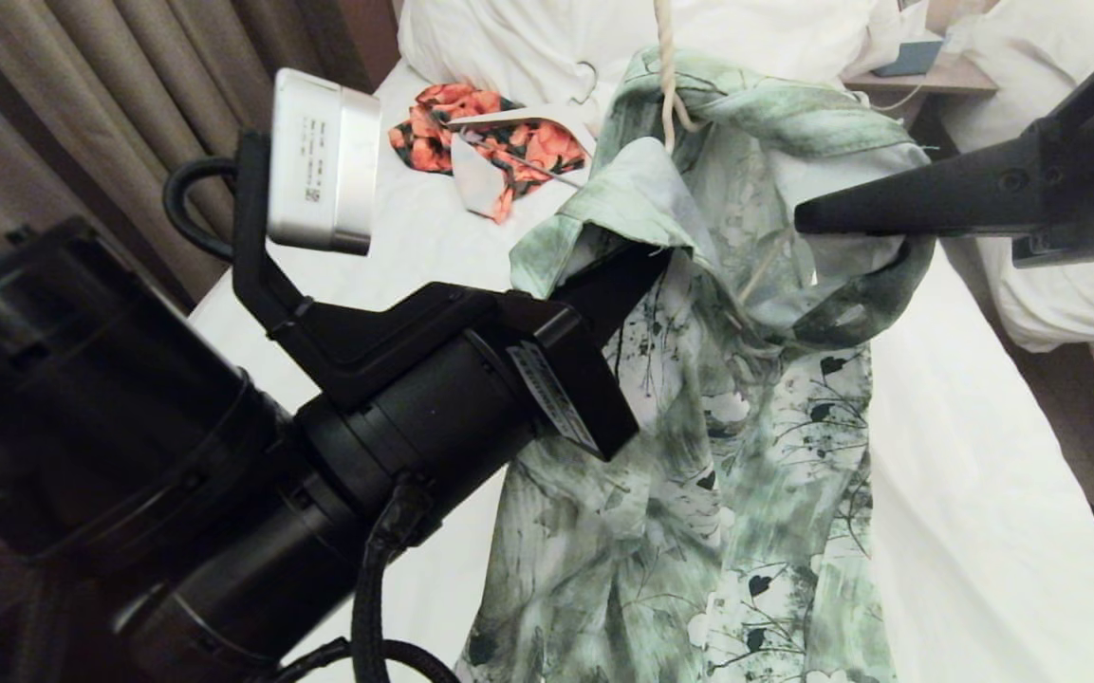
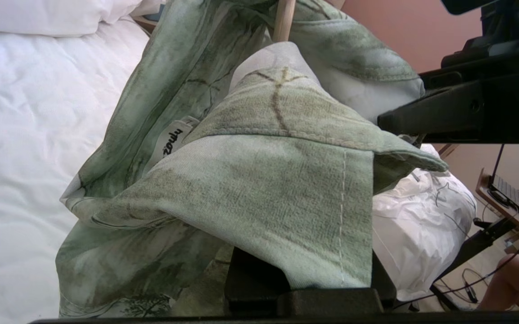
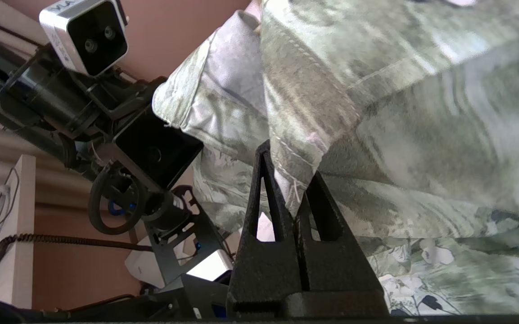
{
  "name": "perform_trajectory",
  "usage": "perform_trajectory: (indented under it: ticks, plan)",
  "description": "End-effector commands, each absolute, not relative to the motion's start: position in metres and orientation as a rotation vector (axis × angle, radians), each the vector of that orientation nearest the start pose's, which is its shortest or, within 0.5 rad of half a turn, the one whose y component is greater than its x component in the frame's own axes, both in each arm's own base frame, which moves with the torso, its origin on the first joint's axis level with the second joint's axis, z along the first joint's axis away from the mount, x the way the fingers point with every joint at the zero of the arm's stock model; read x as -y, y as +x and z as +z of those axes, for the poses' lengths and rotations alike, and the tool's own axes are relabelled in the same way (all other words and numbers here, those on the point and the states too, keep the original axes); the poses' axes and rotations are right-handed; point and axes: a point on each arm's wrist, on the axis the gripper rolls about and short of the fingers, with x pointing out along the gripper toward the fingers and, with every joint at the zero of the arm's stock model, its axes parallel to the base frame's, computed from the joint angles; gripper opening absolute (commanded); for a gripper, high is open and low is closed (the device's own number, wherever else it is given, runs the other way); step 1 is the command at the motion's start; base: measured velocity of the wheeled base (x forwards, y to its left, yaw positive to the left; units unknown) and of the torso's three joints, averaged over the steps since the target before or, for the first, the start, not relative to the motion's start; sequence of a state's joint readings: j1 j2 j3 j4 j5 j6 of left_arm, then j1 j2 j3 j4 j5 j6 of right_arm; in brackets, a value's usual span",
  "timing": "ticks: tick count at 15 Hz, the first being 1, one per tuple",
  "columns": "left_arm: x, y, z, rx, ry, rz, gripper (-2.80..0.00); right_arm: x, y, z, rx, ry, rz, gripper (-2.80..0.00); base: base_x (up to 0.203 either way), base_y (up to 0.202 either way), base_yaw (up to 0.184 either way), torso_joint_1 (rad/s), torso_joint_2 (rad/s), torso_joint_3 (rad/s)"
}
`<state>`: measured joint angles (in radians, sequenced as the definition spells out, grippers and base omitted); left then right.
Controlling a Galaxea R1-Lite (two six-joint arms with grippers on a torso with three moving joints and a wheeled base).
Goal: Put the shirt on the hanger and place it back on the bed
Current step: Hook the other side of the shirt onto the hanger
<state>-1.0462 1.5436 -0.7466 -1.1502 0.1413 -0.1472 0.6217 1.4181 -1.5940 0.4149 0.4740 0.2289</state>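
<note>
Head view: the streaky green-and-white floral short-sleeved shirt is seen held up over the long bed with the wrinkled white sheet, its lower part trailing down onto the sheet. The thin cream wire hanger's twisted neck is seen rising from the collar area; the rest of the hanger is mostly hidden by cloth. The black left gripper is tucked under a fold of the shirt near the collar, jaws closed on the fabric. The black right gripper is at the other shoulder side. Right wrist view: the fingers are shown pinched together on a stitched hem. An orange-red floral garment is seen further up the bed, near a bunched white duvet.
</note>
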Motion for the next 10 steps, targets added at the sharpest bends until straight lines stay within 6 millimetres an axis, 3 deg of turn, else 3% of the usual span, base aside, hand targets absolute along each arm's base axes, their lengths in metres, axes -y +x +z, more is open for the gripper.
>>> perform_trajectory:
  ticks: [1, 3, 4, 10]
  plan:
    - [0.2248, 0.1338, 0.2653, 0.247, -0.35, -0.917, -2.8, -0.1318, 0.1648, 0.377, -0.379, 0.186, 1.061, -2.8, 0.0, 0.0, 0.0, 0.0, 0.0, 0.0]
    - [0.225, 0.1339, 0.2647, 0.245, -0.348, -0.917, -2.8, -0.1315, 0.1644, 0.3775, -0.376, 0.186, 1.06, -2.8, 0.0, 0.0, 0.0, 0.0, 0.0, 0.0]
    - [0.225, 0.1339, 0.2647, 0.245, -0.348, -0.917, -2.8, -0.1318, 0.1649, 0.3773, -0.375, 0.186, 1.057, 0.0, 0.0, 0.0, 0.0, 0.0, 0.0, 0.0]
    - [0.2236, 0.1331, 0.2663, 0.25, -0.353, -0.917, -2.8, -0.1248, 0.1568, 0.3865, -0.325, 0.187, 1.022, 0.0, 0.0, 0.0, 0.0, 0.0, 0.0, 0.0]
